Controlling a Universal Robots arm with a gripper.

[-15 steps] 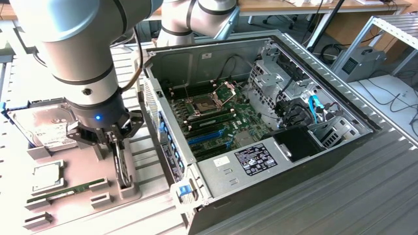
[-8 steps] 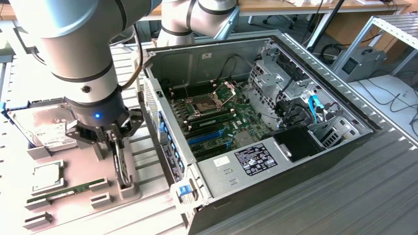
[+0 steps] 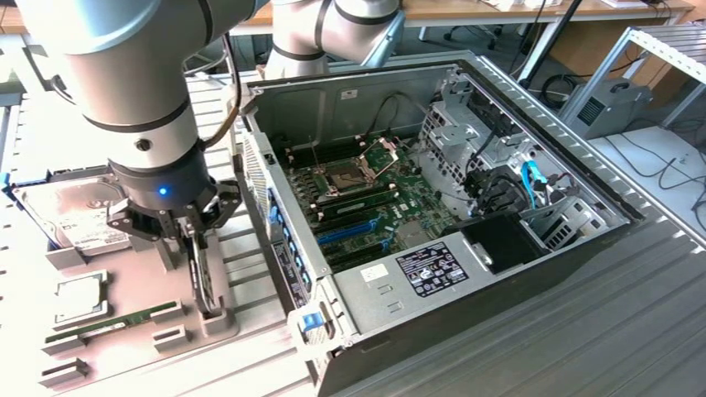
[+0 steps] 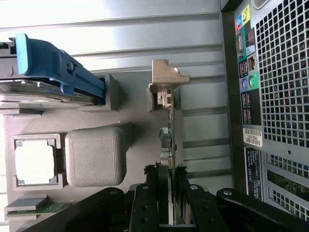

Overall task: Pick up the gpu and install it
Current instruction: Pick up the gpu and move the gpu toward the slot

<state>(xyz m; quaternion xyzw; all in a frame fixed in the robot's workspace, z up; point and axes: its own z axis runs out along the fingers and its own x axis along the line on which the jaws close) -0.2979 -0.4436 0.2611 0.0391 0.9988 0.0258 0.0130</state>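
Black and thin, the gpu [image 3: 203, 277] stood on edge in a grey holder tray [image 3: 138, 265] at the lower left of the exterior view, just beside the open computer case [image 3: 364, 331]. Its long axis ran almost straight down the frame. One end was under the arm and the other was seated in a small slotted block [image 3: 213, 318] near the bottom edge. The pincer [image 3: 182, 240] sat over the upper end, about a third spread, clamping the card's two flat faces. In the wrist view the card appeared edge-on between the black fingers [image 4: 145, 203]. A silver hard drive [image 3: 78, 219] lay on the tray at the frame's left, and the tray rested on the ribbed metal surface [image 3: 574, 331].
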